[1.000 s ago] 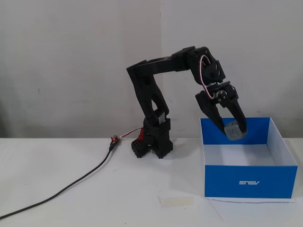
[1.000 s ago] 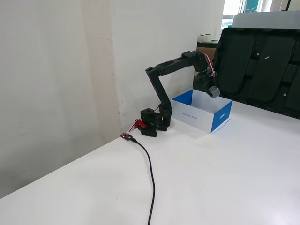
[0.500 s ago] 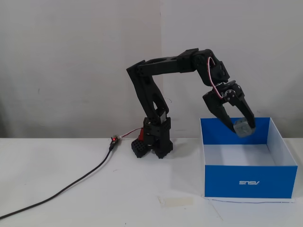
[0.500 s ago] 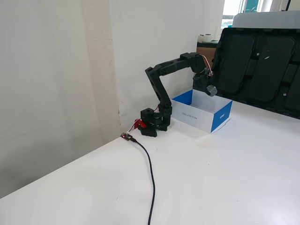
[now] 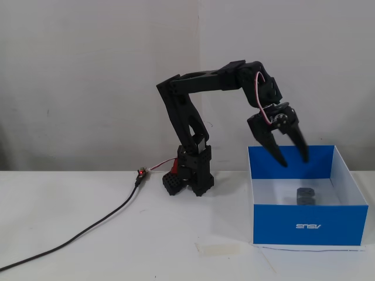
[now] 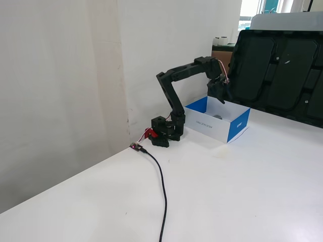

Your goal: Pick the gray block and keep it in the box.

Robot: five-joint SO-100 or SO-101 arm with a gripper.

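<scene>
The gray block point(image 5: 304, 195) lies on the white floor inside the box point(image 5: 304, 225), which is blue outside with a small white logo on its front. In a fixed view the block shows as a small dark spot point(image 6: 217, 117) inside the box point(image 6: 237, 126). My gripper point(image 5: 295, 160) hangs above the box's open top, fingers pointing down and spread, open and empty, a little above the block. In the other fixed view the gripper point(image 6: 220, 97) is small and dark against a black tray.
The arm's base point(image 5: 190, 175) stands left of the box. A black cable point(image 5: 88, 225) runs from the base across the white table to the front left. A large black tray point(image 6: 275, 70) leans behind the box. A small tape strip point(image 5: 222, 249) lies near the box's front corner.
</scene>
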